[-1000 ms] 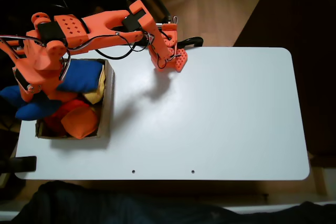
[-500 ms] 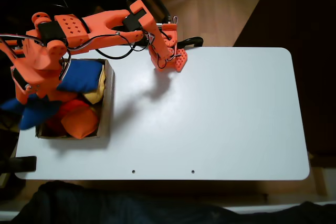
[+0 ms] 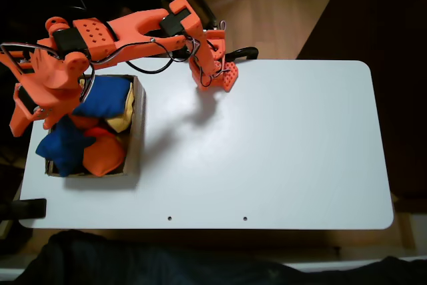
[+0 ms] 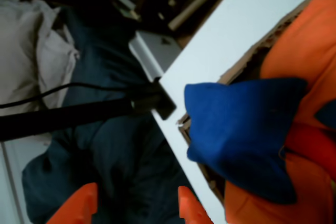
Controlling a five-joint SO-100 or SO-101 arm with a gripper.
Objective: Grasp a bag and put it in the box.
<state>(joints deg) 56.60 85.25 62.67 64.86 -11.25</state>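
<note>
The bag (image 3: pixel 63 146) is a royal-blue beanbag with pointed corners. It lies at the left end of the cardboard box (image 3: pixel 137 125), on top of the other beanbags and over the box's rim. In the wrist view the bag (image 4: pixel 247 135) drapes across the box edge (image 4: pixel 247 61), free of the fingers. My orange gripper (image 3: pixel 23 115) hovers just left of the box, a little above the bag. Its two fingertips (image 4: pixel 191 208) stand apart at the bottom of the wrist view, so the gripper (image 4: pixel 134 203) is open and holds nothing.
The box also holds a plumper blue beanbag (image 3: pixel 103 95), an orange one (image 3: pixel 107 155) and a yellow one (image 3: pixel 123 121). The white table (image 3: pixel 267 145) stretches to the right. The arm's base (image 3: pixel 213 71) stands at the table's far edge. A dark clamp (image 4: pixel 152 103) grips the table corner.
The blue bag hung from the gripper left of the box. It now lies inside the box's left end, let go, and the gripper has opened.
</note>
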